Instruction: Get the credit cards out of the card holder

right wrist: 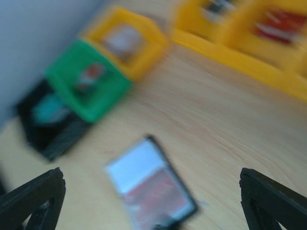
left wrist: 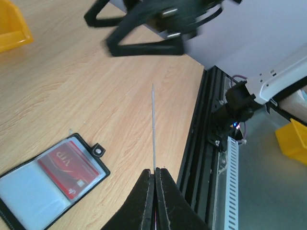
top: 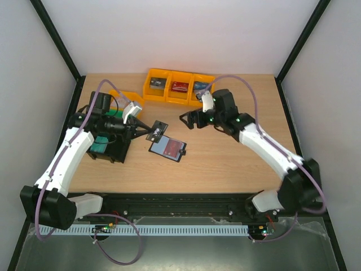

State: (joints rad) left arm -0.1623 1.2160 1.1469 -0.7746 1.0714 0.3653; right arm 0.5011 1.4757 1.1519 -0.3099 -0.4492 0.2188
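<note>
The card holder [top: 167, 148] lies open on the table, a red credit card [top: 172, 148] showing in one clear pocket. My left gripper [top: 148, 129] is shut on a dark credit card [top: 157, 130] held just above and left of the holder. In the left wrist view that card [left wrist: 153, 129] is edge-on between the shut jaws of the left gripper [left wrist: 154, 171], with the holder [left wrist: 29, 191] and its red card [left wrist: 69, 167] at lower left. My right gripper [top: 188, 120] hangs open to the holder's upper right, holding nothing. The right wrist view is blurred: the right gripper [right wrist: 149, 175] has its fingers spread wide over the holder [right wrist: 148, 191].
Three yellow bins [top: 180, 87] stand in a row at the back, each with a card inside. On the left, under my left arm, are a yellow bin [top: 127, 97], a green bin [right wrist: 86, 81] and a black bin [top: 107, 148] with a teal card. The table's near edge [left wrist: 192, 143] is close by.
</note>
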